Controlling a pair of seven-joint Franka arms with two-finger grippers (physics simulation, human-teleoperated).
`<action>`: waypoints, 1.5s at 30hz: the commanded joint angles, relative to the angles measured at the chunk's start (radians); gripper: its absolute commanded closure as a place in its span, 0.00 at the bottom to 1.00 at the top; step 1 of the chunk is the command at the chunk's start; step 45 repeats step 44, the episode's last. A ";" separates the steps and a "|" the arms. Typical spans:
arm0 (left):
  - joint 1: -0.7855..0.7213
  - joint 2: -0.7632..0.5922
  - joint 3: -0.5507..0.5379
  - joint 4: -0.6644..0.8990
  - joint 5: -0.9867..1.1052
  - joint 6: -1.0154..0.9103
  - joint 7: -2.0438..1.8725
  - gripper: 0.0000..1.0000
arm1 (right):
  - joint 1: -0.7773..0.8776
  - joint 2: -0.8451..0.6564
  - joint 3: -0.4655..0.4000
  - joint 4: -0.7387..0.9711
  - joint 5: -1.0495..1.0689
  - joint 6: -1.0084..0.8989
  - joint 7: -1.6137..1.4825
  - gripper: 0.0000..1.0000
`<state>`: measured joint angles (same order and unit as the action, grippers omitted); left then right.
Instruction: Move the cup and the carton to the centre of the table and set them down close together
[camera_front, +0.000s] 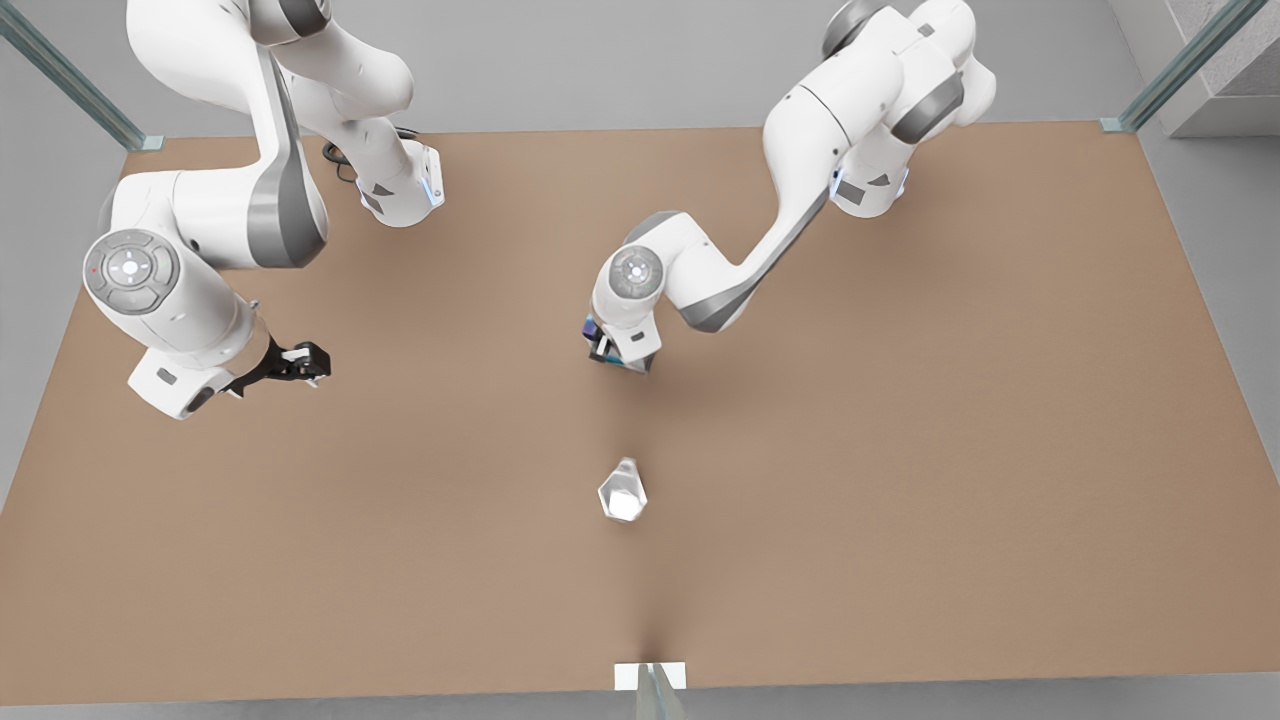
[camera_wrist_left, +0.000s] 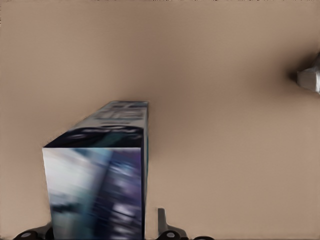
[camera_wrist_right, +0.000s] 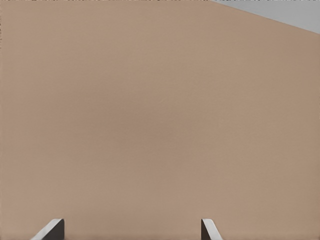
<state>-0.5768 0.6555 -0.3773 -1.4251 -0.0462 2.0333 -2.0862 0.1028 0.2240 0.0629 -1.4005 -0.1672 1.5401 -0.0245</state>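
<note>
Front view first: my left gripper pinches the carton near the middle of the table, a little short of the cup, since the two must end close together, while my right gripper waits off at that view's left. Left wrist view: carton between my fingers, cup well ahead. Right wrist view: my fingers spread over bare table.

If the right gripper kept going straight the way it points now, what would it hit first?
Most likely just the bare table. The right gripper, open and holding nothing, sits at the front view's left, and its wrist view has plain tabletop ahead of the fingers. The cup and carton lie off that line.
</note>
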 joint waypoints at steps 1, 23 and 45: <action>0.000 0.000 0.000 0.002 0.002 -0.001 0.000 0.00 | 0.000 0.001 0.000 0.000 0.000 0.000 0.000 0.00; 0.370 -0.214 0.371 0.324 0.207 -0.694 2.029 0.00 | -0.002 0.000 0.000 0.002 0.002 0.000 0.000 0.00; 0.477 -0.484 0.431 0.038 0.117 -0.631 2.098 0.00 | 0.001 0.001 0.000 0.002 0.002 0.002 0.000 0.00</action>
